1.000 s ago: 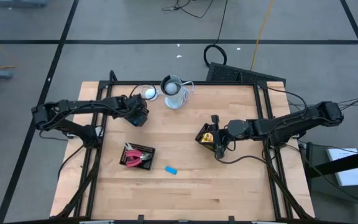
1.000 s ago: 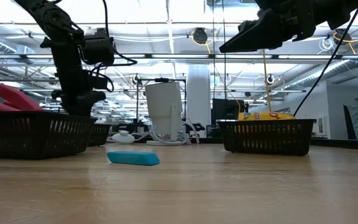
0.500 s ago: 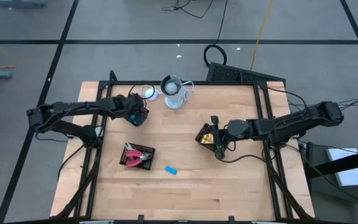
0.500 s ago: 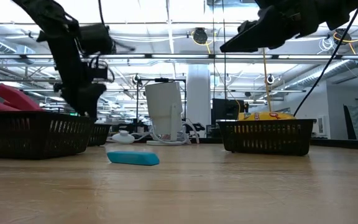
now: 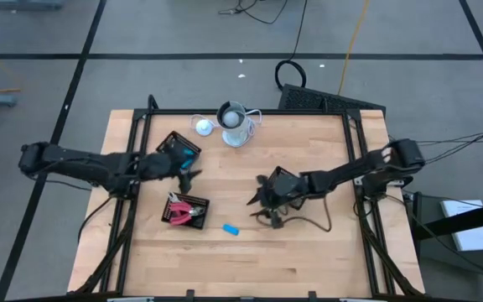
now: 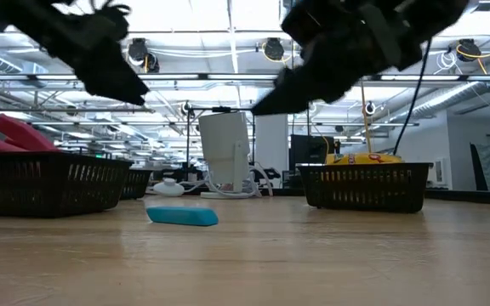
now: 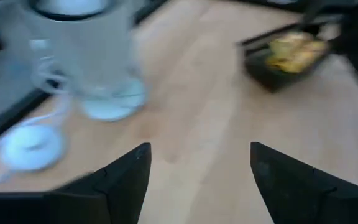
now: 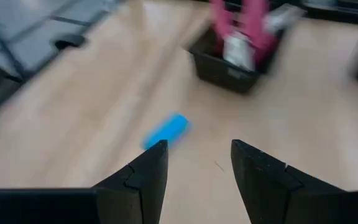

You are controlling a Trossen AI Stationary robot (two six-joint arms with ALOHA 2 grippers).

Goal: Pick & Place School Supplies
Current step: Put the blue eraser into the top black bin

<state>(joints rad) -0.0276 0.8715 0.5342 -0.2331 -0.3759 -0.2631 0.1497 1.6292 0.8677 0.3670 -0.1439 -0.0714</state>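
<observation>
A light-blue block lies flat on the wooden table, near its middle. My right gripper hangs open and empty above the table, just right of and beyond the block. The black mesh basket with red-handled pliers stands to the block's left. Another black basket at the far left holds a light-blue piece. My left gripper is open and empty, in the air between those two baskets. A third basket with yellow pieces sits under my right arm.
A white-grey cup-like object with a cable and a small white disc stand at the table's far edge. Black frame rails run along the table's left and right sides. Bare wood lies around and in front of the blue block.
My left gripper has drawn away from the far-left basket toward the table's near side and risen, tipping up; a light-blue piece now shows in that basket. My right gripper has swung from over the yellow basket toward the table's left and down, toward the blue block.
</observation>
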